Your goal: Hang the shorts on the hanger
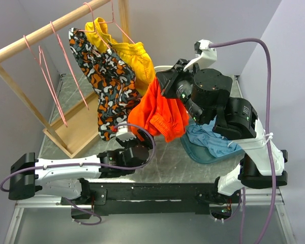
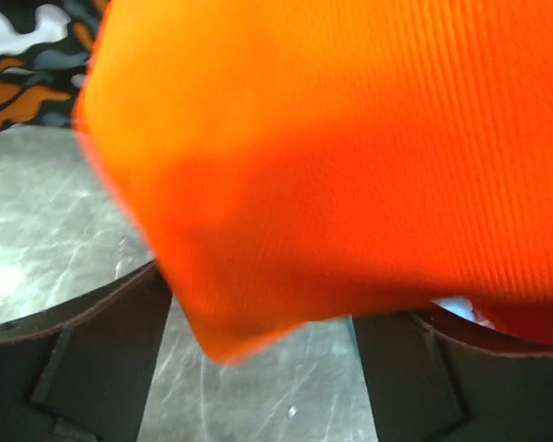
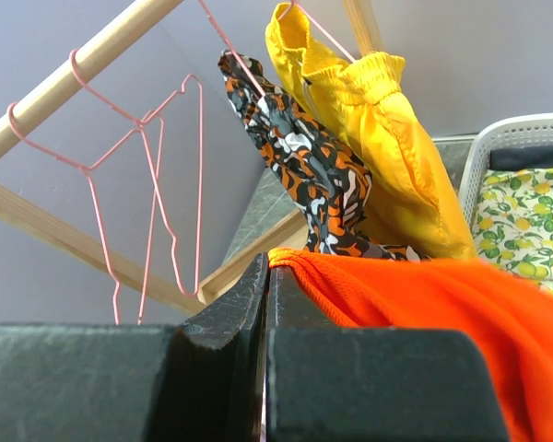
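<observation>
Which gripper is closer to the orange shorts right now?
Right. The right gripper is shut on the top edge of the orange shorts, holding them up. The left gripper is open just under their hanging hem, gripping nothing.

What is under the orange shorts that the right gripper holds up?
Under the shorts are the grey table and the open left gripper, its fingers either side of the hanging corner. A blue cloth lies partly beneath; its covered part cannot be seen.

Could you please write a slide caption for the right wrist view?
Right gripper shut on the orange shorts; beyond, yellow shorts and camouflage shorts hang beside pink hangers on a wooden rail.
</observation>
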`<state>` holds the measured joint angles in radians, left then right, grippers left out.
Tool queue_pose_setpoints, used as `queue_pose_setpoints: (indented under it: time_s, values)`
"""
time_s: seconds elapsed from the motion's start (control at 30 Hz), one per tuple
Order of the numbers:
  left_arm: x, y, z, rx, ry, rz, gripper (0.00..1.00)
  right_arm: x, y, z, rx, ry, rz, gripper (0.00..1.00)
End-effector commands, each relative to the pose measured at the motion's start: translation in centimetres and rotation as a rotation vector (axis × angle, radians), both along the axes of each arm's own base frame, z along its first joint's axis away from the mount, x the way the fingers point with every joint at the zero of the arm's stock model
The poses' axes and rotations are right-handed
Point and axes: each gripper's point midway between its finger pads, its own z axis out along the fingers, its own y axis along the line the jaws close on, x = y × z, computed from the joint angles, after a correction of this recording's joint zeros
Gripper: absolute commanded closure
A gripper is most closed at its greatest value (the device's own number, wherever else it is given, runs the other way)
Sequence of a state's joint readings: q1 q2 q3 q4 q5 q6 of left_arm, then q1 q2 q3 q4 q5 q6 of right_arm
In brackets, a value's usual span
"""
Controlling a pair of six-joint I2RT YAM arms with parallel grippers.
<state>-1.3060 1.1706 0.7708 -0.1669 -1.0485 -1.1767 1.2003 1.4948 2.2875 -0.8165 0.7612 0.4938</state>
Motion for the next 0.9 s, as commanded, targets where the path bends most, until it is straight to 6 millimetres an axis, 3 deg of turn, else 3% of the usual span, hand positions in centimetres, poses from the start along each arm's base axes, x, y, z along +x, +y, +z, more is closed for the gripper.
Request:
queue_pose_setpoints:
  time_s: [0.0,0.13,0.23,0.27,0.4,0.57,0.77,0.87]
  values:
    - [0.8,-1.7,2.7,-0.079,-0.092,-0.038,0.21,-0.7,-2.4,4.2,0.133,-0.061,-0.025,1.0]
    - [0.7,-2.8,1.0,-0.058,-0.082,-0.076,0.17,-0.8,-2.3,4.1,0.133,-0.058,-0.022,1.0]
    - [0.3,-3.5,0.8,-0.095,-0.112,-0.134,0.06,-0.9,-2.1,3.9,0.128,-0.052,-0.016,1.0]
    - [0.2,-4.0,1.8,-0.149,-0.142,-0.152,0.05,-1.0,-2.1,3.8,0.123,-0.05,-0.017,1.0]
    - [-0.8,-4.1,1.7,-0.194,-0.204,-0.247,0.12,-1.0,-2.3,3.6,0.116,-0.051,-0.028,1.0]
    - [-0.5,-4.0,1.1,-0.164,-0.22,-0.239,0.1,-1.2,-2.3,3.9,0.124,-0.055,-0.022,1.0]
    - [2.4,-2.6,1.1,-0.172,-0.217,-0.151,0.12,-1.4,-1.9,4.1,0.119,-0.054,-0.012,1.0]
    - [3.7,-1.7,0.9,-0.161,-0.215,-0.113,0.19,-1.5,-2.1,4.1,0.124,-0.054,-0.013,1.0]
